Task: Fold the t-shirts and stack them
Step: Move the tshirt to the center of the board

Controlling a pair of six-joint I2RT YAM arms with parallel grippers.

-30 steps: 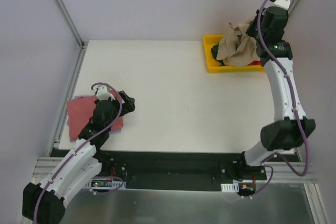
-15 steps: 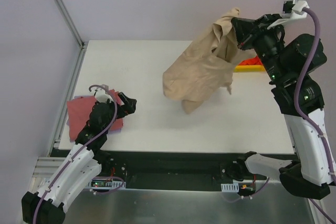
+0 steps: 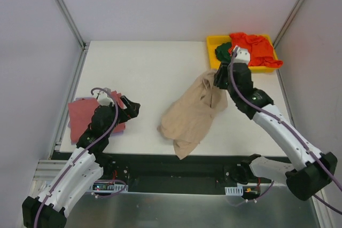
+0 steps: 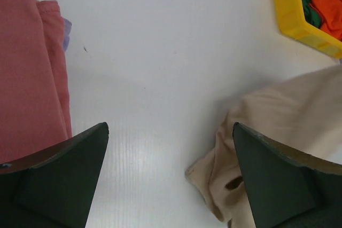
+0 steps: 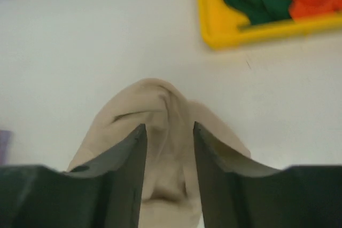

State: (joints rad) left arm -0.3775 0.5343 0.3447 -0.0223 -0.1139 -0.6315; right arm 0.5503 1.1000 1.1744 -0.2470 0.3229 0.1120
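The large tan t-shirt (image 3: 192,113) lies crumpled on the white table's middle, its upper end bunched at my right gripper (image 3: 219,78). In the right wrist view that gripper (image 5: 168,127) has its jaws slightly apart, with a fold of the tan t-shirt (image 5: 155,94) loose between them. My left gripper (image 3: 131,108) stands wide open over bare table (image 4: 170,126), holding nothing. Left of it lies the folded dusty-red t-shirt (image 3: 80,116), with a lavender one (image 4: 65,25) peeking out beneath. The orange-red t-shirt (image 3: 256,49) and the dark green t-shirt (image 3: 223,52) sit in the bin.
The yellow plastic bin (image 3: 214,52) stands at the table's back right corner, just behind my right gripper. Metal frame rails run along the left side and rear corners. The tan t-shirt's lower hem hangs near the table's front edge (image 3: 181,155).
My right arm has swung the tan t-shirt out of the bin, through the air and down onto the table's middle; its jaws have parted a little. The left arm barely moved.
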